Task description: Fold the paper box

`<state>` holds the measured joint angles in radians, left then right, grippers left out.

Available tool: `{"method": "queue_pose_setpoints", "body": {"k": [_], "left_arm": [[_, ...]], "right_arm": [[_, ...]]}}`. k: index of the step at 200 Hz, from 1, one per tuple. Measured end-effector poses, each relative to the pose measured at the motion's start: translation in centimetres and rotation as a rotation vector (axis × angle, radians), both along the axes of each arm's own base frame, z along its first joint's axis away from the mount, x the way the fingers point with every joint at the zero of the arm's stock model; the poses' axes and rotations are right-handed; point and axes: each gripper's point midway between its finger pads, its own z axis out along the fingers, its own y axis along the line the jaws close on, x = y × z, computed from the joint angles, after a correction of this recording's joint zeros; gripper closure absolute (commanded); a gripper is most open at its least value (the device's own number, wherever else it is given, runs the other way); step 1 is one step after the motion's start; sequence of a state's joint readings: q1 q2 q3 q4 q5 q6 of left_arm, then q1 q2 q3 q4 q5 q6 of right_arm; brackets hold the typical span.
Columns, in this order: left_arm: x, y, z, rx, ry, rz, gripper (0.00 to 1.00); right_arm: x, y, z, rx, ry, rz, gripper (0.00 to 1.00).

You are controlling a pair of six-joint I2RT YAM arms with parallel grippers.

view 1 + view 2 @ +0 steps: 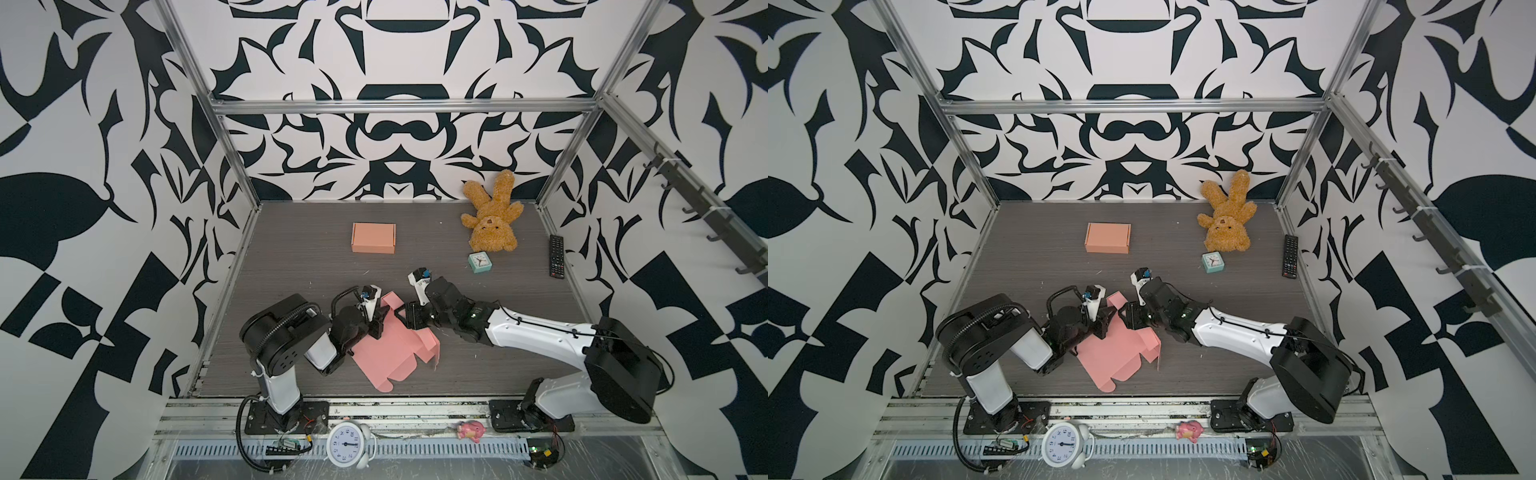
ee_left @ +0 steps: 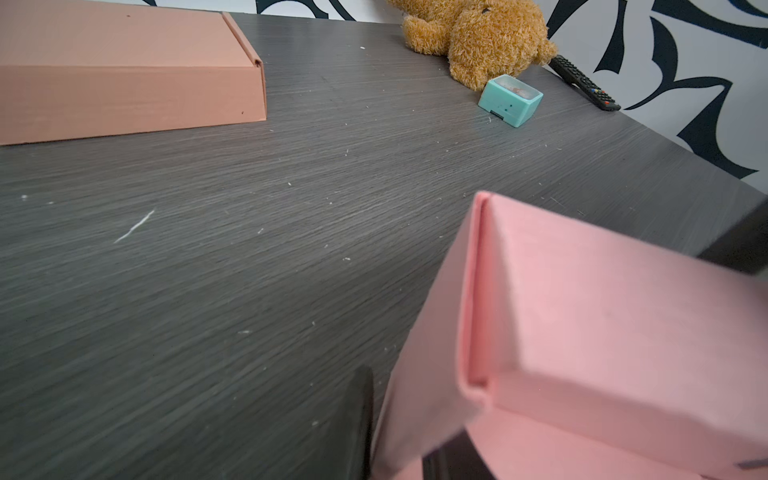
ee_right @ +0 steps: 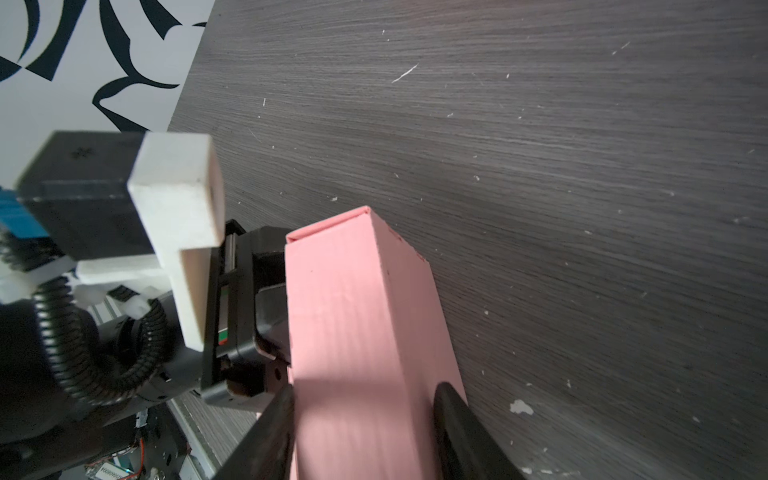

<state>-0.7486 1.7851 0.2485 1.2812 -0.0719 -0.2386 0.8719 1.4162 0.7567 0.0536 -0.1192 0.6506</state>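
Observation:
The pink paper box (image 1: 390, 353) (image 1: 1113, 353) lies half folded at the front middle of the table, its flat panel on the tabletop and its far side wall raised. My left gripper (image 1: 379, 323) (image 1: 1102, 322) is part open around the left end of that raised wall. In the left wrist view the pink wall (image 2: 602, 311) sits between the left gripper's (image 2: 409, 411) dark fingers. My right gripper (image 1: 405, 313) (image 1: 1125, 311) meets it from the right. In the right wrist view the right gripper (image 3: 365, 395) is closing on the folded wall (image 3: 353, 311), one finger on each side.
A closed orange box (image 1: 373, 237) stands mid-table further back. A teddy bear (image 1: 492, 216), a teal clock (image 1: 479, 262) and a remote (image 1: 556, 255) lie at the back right. A white alarm clock (image 1: 347, 444) and a pink toy (image 1: 471, 430) sit on the front rail.

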Motion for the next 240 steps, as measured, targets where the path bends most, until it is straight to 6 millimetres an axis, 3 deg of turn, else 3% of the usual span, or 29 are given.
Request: {"method": "queue_pose_setpoints", "body": {"k": [39,79,105,150,201,240], "left_arm": [[-0.1,-0.1,0.0,0.001,0.003,-0.004,0.73],[-0.1,-0.4,2.2,-0.031,-0.027,-0.017,0.73],[0.4,-0.9,2.9,-0.038,-0.038,-0.02,0.78],[0.2,-1.3,2.8,-0.021,-0.044,-0.037,0.82],[0.2,-1.3,2.6,-0.009,-0.049,-0.031,0.71],[0.1,-1.0,0.1,0.037,-0.007,-0.021,0.7]], "right_arm": [[-0.1,-0.1,-0.1,-0.004,0.004,0.0,0.46],[-0.2,-0.2,-0.1,-0.004,0.003,-0.001,0.46],[-0.2,-0.2,-0.1,-0.004,0.003,-0.001,0.47],[-0.1,-0.3,-0.1,-0.007,-0.002,-0.007,0.48],[-0.2,-0.5,-0.3,-0.006,-0.002,-0.007,0.48],[-0.2,-0.5,-0.3,-0.006,-0.002,-0.007,0.49]]}}
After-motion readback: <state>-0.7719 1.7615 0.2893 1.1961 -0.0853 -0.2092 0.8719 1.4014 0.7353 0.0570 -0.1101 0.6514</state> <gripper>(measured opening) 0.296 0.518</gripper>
